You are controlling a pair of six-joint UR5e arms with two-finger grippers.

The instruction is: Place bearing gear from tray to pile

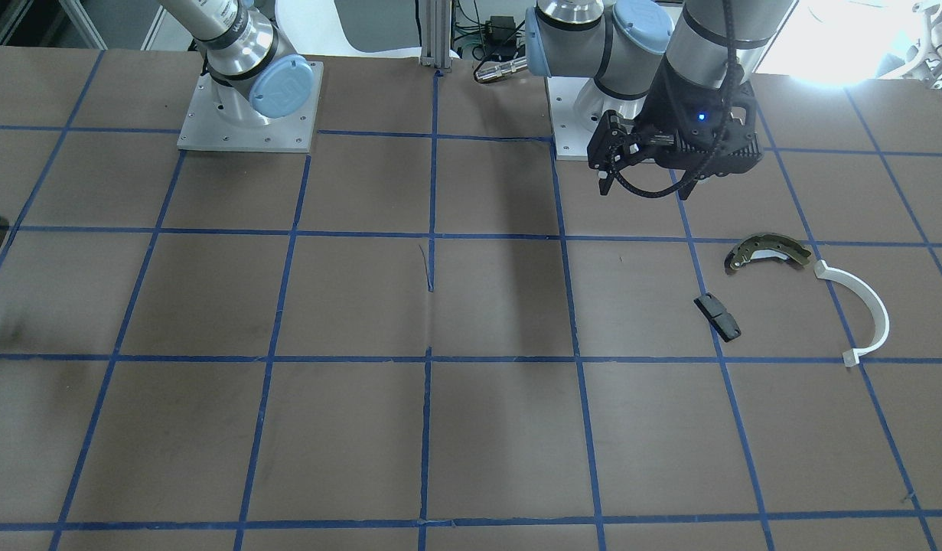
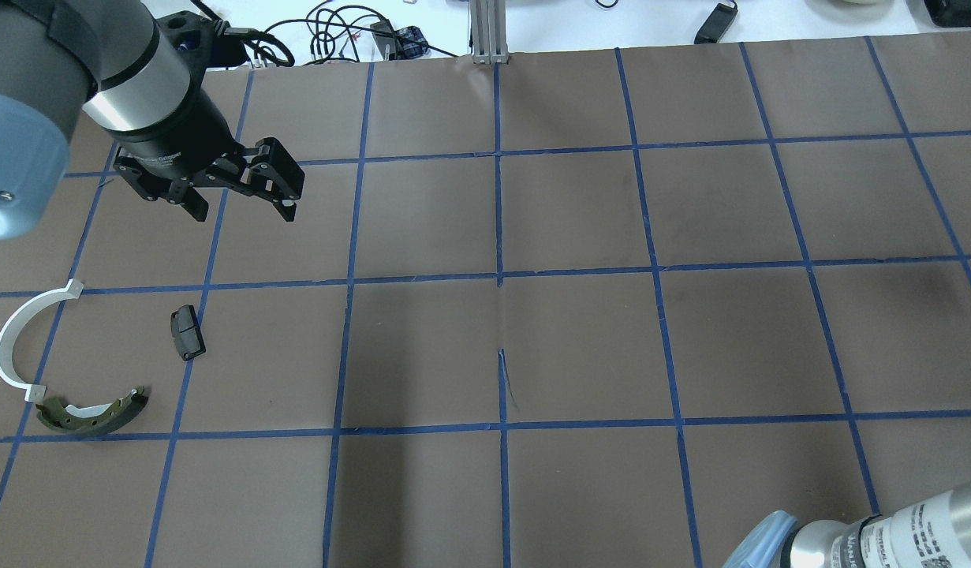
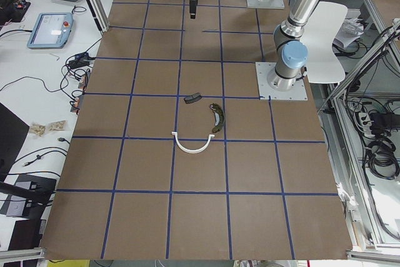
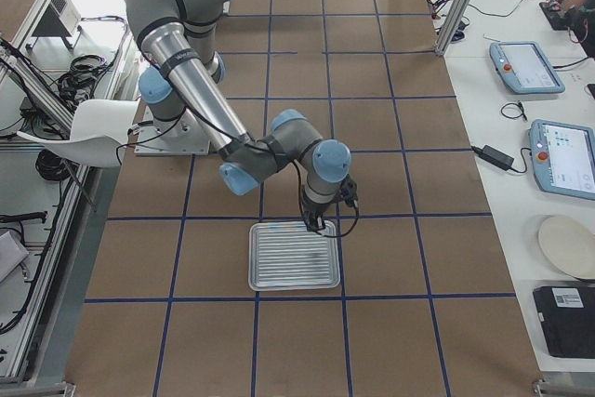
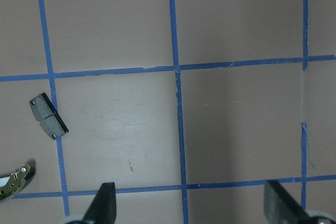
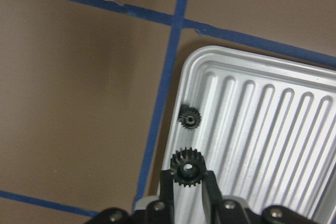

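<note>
Pressure is applied from both sides to the larger black toothed bearing gear [image 6: 187, 167] by the right claw [image 6: 187, 178]. Its fingers [image 6: 167, 184] are drawn in against the gear's teeth, so the claw is judged to be clamped on the gear. The gear is taken across its width, probably so that the teeth keep it from slipping. It is lifted off the metal.

A smaller black toothed gear [image 6: 189, 117] lies just beyond the fingertips, apart from them and untouched. The smaller gear sits near one rounded corner of the shallow silvery-white ribbed metal tray [image 6: 262, 124], which lies directly beneath this claw. The claw is raised well above the rim.

The left claw [image 2: 239, 207] is held spread wide and empty above the brown tabletop with blue tape lines [image 2: 580, 347]. It appears to be parked beside the pile rather than over it, so the drop spot is left open.

The pile is made up of three parts:
- A small black oblong pad [image 2: 187, 332] lies nearest below the left claw.
- A white plastic half-ring [image 2: 0, 347] lies farther off to the side.
- A curved olive-metal brake shoe [image 2: 91, 412] lies beside one end of the half-ring.

All three lie well apart from the right claw, so a long carry across the table is expected.
</note>
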